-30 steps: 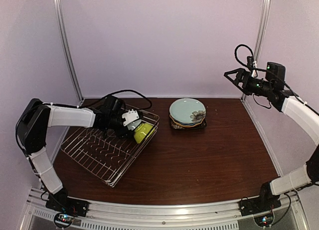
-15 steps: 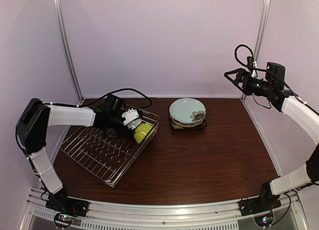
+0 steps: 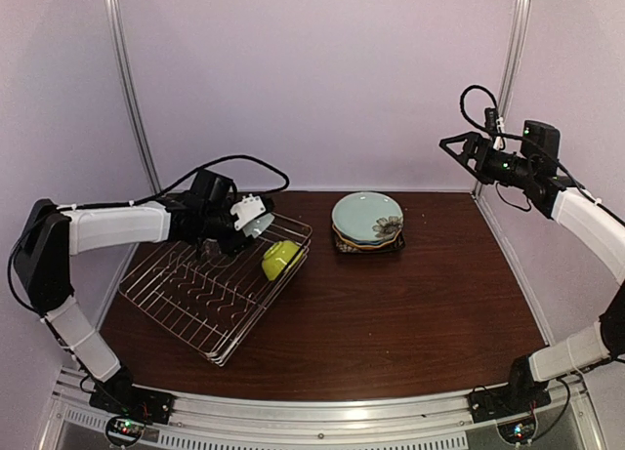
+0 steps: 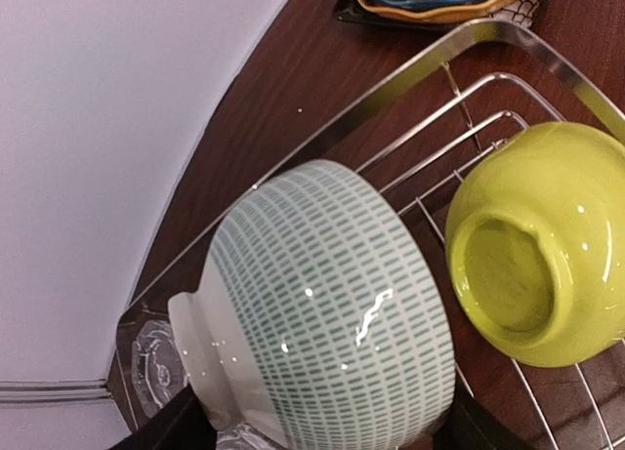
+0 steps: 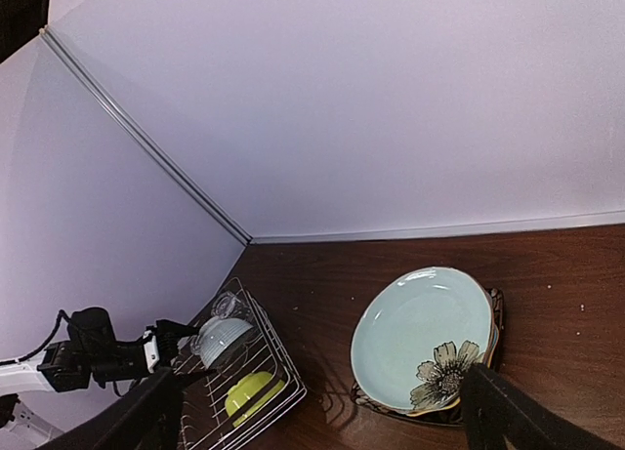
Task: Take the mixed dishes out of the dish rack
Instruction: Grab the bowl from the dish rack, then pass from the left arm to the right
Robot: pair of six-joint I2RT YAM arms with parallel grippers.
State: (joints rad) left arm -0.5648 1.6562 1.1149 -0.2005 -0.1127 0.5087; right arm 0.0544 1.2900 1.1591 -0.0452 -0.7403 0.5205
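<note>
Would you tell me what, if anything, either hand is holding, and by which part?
The left hand holds the small pale bowl across its outer wall; the exact contact is hidden. The right hand holds nothing.

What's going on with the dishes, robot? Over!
Left gripper shut on small pale bowl, over dish rack. Right gripper open, raised, empty. Lime-green bowl in rack, close beside it.
</note>
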